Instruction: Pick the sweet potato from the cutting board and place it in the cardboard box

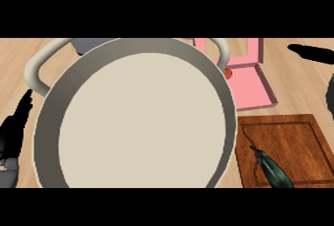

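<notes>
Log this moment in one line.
pan fills centre | cutting board: nothing orange on it | orange bit at pink box | left hand open, left edge

A big grey pan [137,119] with looped handles fills the middle and left, blocking most paths. Bare counter [299,81] lies open at the far right, beside the pink box [251,86] and beyond the cutting board [287,141].

Pale wood grain covers the desk [20,50]. The pan [47,132] has a grey wall, beige inside, cream handles [36,66]. The cardboard box [251,88] is pink; the cutting board [287,143] reddish-brown, grained. The left hand [13,132] and right hand [316,53] are black.
</notes>
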You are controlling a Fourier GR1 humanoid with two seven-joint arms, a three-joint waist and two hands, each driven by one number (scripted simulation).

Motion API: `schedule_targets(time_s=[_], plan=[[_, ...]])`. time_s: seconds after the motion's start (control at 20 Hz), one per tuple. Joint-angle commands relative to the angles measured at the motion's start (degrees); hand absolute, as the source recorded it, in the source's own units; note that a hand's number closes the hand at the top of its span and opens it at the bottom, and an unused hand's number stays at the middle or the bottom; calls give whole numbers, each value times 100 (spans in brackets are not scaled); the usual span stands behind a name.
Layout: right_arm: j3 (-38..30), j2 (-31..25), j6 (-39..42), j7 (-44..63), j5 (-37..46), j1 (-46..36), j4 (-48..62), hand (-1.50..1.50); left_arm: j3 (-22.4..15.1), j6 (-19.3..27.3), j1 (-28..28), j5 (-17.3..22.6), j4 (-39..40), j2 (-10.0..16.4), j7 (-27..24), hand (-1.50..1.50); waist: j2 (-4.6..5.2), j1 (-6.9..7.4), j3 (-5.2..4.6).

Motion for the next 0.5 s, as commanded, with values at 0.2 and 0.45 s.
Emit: schedule_targets(time_s=[0.2, 0.45], plan=[[-275, -665, 1044, 603, -648, 1883, -2087, -150, 50, -13, -71, -82, 127, -48, 19, 0, -32, -190, -8], [-607, -922, 1776, 703, -1106, 3455, -3409, -150, 204, -55, -47, -34, 122, -5, -68, 0, -13, -139, -7]])
